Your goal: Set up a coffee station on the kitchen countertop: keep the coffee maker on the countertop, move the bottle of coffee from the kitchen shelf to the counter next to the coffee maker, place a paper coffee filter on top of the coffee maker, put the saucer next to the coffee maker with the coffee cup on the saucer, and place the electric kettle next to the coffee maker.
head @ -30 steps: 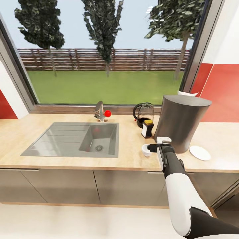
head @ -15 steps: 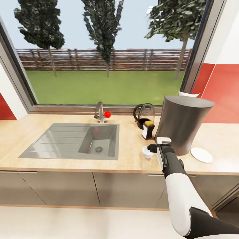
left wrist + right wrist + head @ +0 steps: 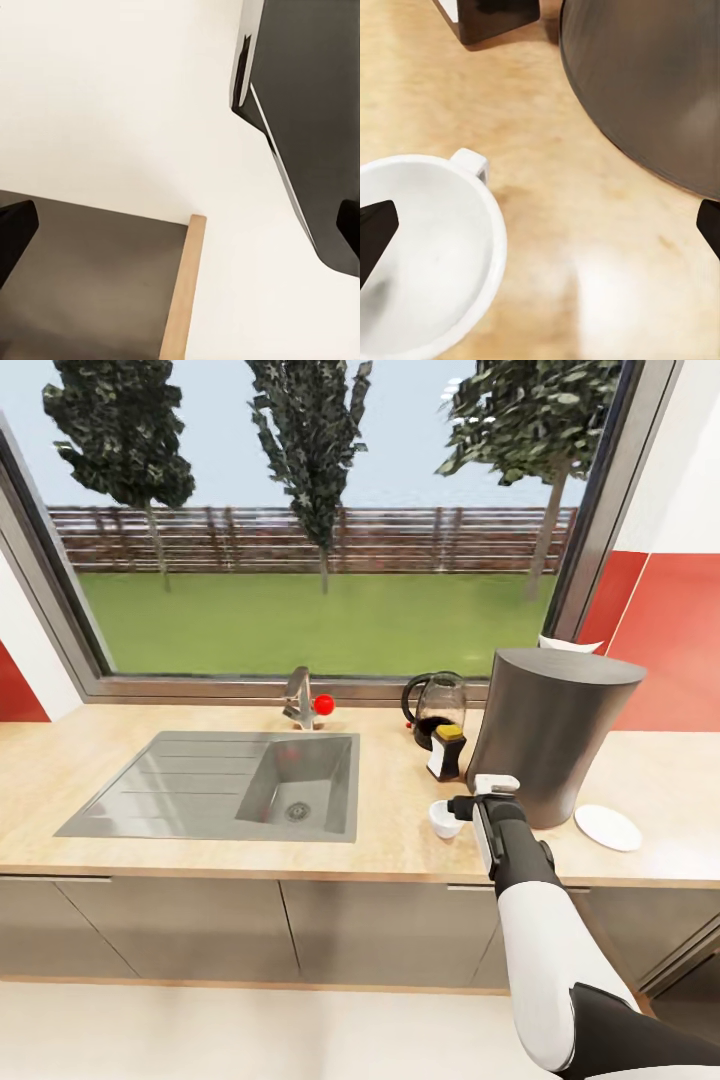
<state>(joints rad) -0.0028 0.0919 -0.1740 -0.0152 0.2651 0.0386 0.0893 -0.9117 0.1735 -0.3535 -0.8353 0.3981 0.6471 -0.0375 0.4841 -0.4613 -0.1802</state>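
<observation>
The tiny white coffee cup (image 3: 443,818) (image 3: 424,259) stands on the beige countertop (image 3: 200,850), just left of the tall dark grey coffee maker (image 3: 552,735) (image 3: 652,82). My right gripper (image 3: 466,807) (image 3: 540,229) hangs open just over the counter, with one fingertip (image 3: 375,232) over the cup's bowl and the other beside the coffee maker. The brown bottle of coffee (image 3: 447,752) and the glass electric kettle (image 3: 437,705) sit behind the cup. The white saucer (image 3: 608,826) lies right of the coffee maker. A white paper coffee filter (image 3: 570,645) peeks over its top. My left gripper (image 3: 180,225) is open.
A steel sink (image 3: 230,780) with a tap (image 3: 300,695) takes the counter's left half, under a big window. In the left wrist view I see pale floor, a dark cabinet face with a wood edge (image 3: 184,285) and a dark panel.
The whole view has shifted slightly. My right gripper has stayed by the cup, edging a little to the right.
</observation>
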